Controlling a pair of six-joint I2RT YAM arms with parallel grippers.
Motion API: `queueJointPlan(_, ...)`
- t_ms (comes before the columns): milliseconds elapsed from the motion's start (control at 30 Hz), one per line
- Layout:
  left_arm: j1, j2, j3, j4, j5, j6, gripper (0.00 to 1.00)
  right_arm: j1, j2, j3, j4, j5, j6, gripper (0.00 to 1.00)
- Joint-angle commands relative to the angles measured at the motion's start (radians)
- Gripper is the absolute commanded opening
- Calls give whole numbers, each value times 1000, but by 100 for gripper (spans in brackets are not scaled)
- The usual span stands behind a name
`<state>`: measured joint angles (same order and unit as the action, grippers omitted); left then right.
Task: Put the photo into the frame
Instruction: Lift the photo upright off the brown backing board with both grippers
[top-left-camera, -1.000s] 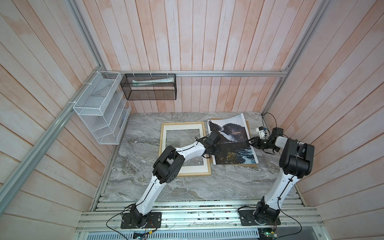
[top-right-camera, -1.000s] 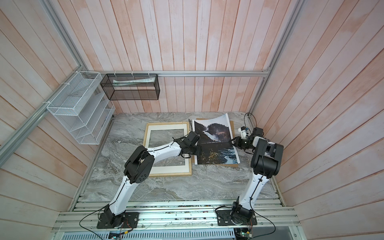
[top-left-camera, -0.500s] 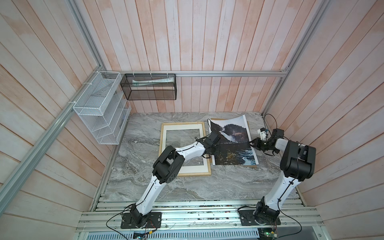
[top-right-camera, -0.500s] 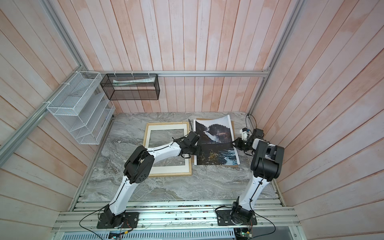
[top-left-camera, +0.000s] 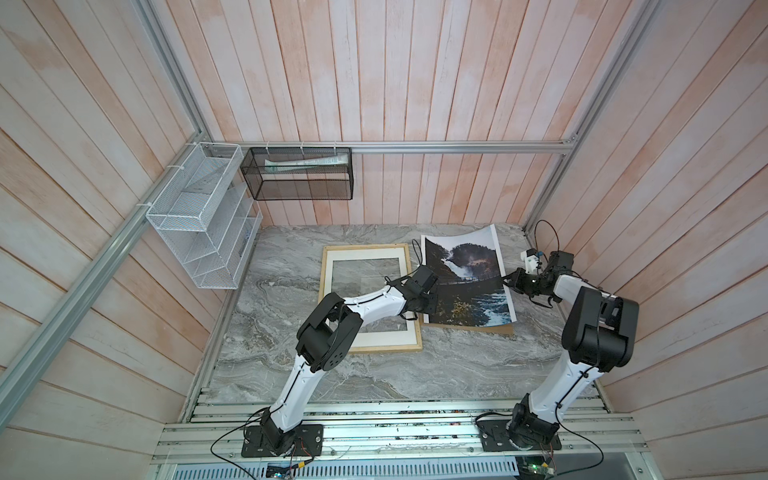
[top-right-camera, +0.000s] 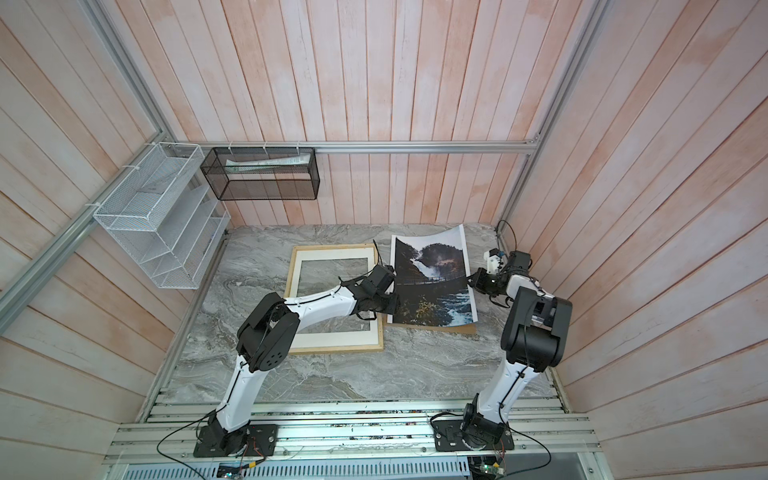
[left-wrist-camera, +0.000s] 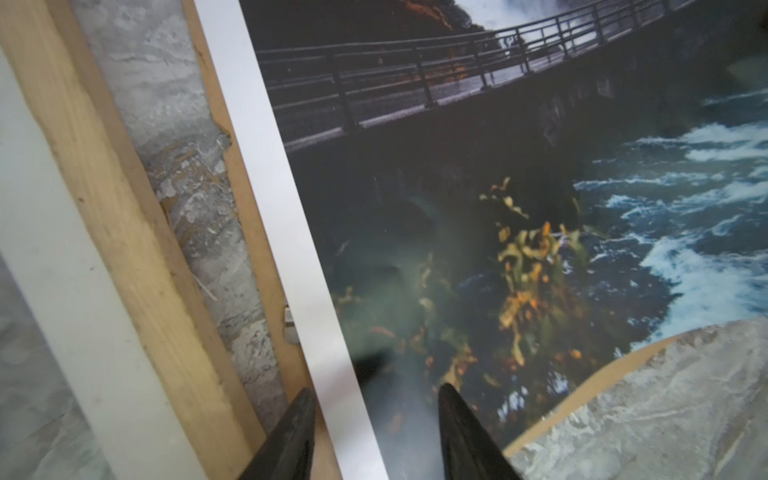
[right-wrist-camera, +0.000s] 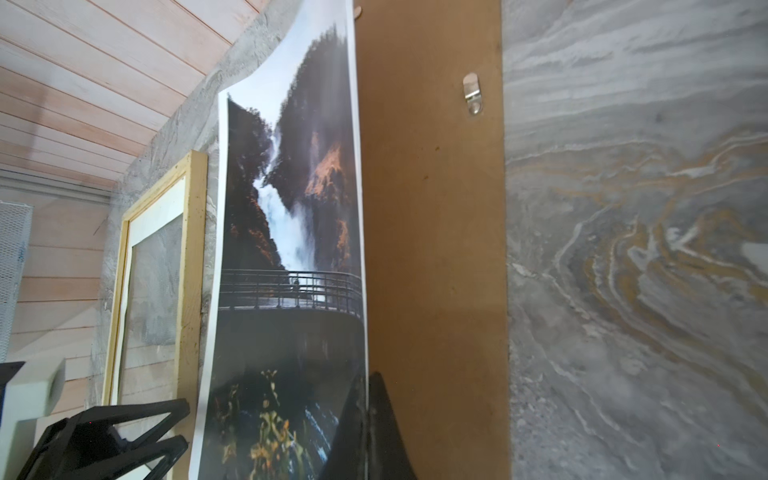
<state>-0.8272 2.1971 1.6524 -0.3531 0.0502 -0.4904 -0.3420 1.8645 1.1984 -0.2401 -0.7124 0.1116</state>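
Note:
The photo (top-left-camera: 465, 282) (top-right-camera: 432, 282), a waterfall and bridge with a white border, rests on a brown backing panel (right-wrist-camera: 432, 249) at the right of the table. Its right edge is raised and its far corner curls up. My right gripper (top-left-camera: 508, 281) (right-wrist-camera: 366, 382) is shut on that right edge. My left gripper (top-left-camera: 430, 305) (left-wrist-camera: 376, 390) is open, its fingertips straddling the photo's (left-wrist-camera: 457, 208) left white border. The pale wood frame (top-left-camera: 386, 348) (top-right-camera: 332, 249) (left-wrist-camera: 104, 208) lies flat just left of the photo, under my left forearm.
A white wire rack (top-left-camera: 199, 224) hangs on the left wall and a black mesh basket (top-left-camera: 299, 174) on the back wall. The right wall stands close behind my right arm. The backing panel carries a metal hanger clip (right-wrist-camera: 471, 93).
My right gripper's jaws have closed onto the photo's right edge. The left arm has shifted slightly; the frame has not moved.

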Motion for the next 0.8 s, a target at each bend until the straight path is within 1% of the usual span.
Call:
queueJointPlan(0, -26, -94, -10, 12, -29, 29, 50, 3, -79, -2, -7, 9, 48, 0)
queueJointPlan(200, -57, -212, -34, 28, -80, 39, 51, 40, -220, -10, -18, 56, 167, 0)
queueJointPlan(367, -90, -273, -9, 22, -85, 62, 53, 147, -326, -24, -32, 147, 255, 0)
queueJointPlan(467, -119, -282, 24, 8, -114, 71, 54, 199, -380, -55, 6, 169, 331, 0)
queueJointPlan(500, -153, -281, 36, 0, -133, 74, 54, 215, -398, -69, 26, 177, 358, 0)
queueJointPlan(567, -179, -278, 61, -15, -178, 79, 55, 249, -428, -88, 52, 200, 401, 0)
queueJointPlan(667, -215, -268, 95, -33, -244, 91, 56, 288, -460, -104, 71, 242, 445, 0)
queueJointPlan(767, -240, -244, 136, -57, -280, 99, 57, 307, -481, -121, 101, 246, 486, 0)
